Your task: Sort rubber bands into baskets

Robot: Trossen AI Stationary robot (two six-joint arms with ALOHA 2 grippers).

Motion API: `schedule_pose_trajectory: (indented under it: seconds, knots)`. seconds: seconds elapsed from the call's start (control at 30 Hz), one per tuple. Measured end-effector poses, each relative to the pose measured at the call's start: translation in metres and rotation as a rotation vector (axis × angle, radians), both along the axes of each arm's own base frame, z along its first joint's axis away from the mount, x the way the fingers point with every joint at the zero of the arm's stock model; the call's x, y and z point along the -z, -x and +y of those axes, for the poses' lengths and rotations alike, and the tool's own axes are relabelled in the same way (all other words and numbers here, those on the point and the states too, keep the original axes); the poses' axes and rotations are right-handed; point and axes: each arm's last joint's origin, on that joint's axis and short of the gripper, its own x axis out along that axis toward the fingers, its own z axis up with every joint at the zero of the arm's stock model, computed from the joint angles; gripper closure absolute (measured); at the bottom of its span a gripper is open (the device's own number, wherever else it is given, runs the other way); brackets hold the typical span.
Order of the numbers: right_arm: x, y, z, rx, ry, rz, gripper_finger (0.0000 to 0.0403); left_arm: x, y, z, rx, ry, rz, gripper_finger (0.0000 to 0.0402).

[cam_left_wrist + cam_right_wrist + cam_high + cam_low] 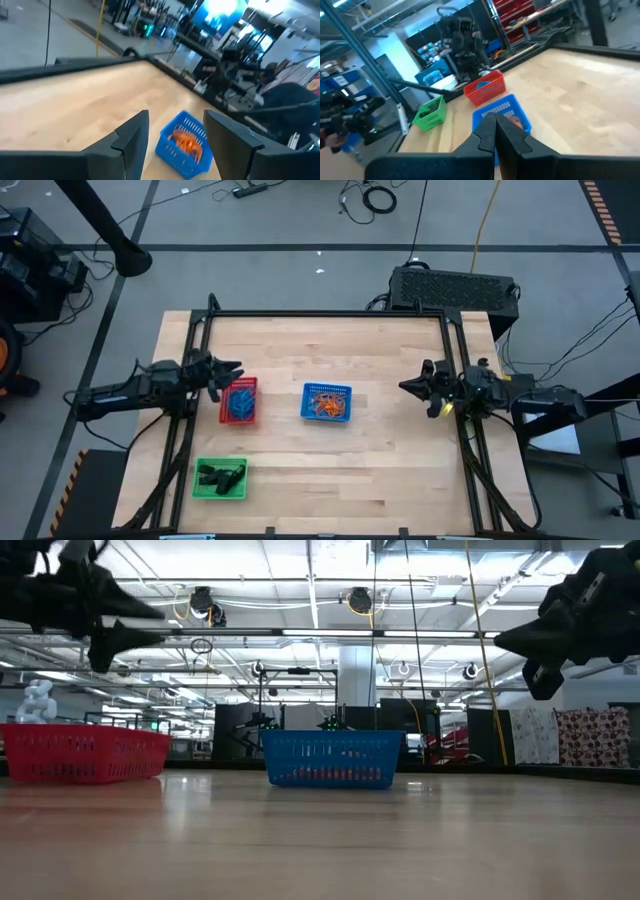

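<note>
Orange rubber bands [326,406] lay in blue basket [327,403] mid-table; blue bands [239,402] in red basket [239,401] to its left; black bands [220,477] in green basket [220,478], near-left corner. Left gripper [232,371] hung above red basket, fingers apart, holding nothing. Right gripper [407,386] w/ fingers together, right of blue basket.

Light: bright and even, from ceiling strip lights [330,633] far behind the tabletop [380,460].
Glare: pale sheen on the near wood in the low view.
Shadows: soft, faint under the baskets.
Blur: both wrist views smeared; left gripper [105,635] a dark silhouette.
</note>
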Motion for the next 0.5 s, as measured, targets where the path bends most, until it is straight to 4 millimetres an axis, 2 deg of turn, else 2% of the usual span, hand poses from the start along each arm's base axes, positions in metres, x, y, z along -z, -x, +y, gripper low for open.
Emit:
schedule_pose_trajectory:
  seconds: [0.23,0.37,0.5]
  knots:
    - [0.003,0.003,-0.003,0.026,0.026,0.028,0.0402,0.025,-0.008,0.001,-0.001,0.033,0.014,0.0206]
    - [0.005,0.002,-0.004,0.039,0.182,0.071,0.0402,0.026,-0.010,0.001,-0.003,0.005,0.007,0.0206]
    - [0.006,0.001,-0.004,0.032,0.311,0.102,0.0402,0.028,-0.011,0.004,-0.074,-0.119,0.072,0.0206]
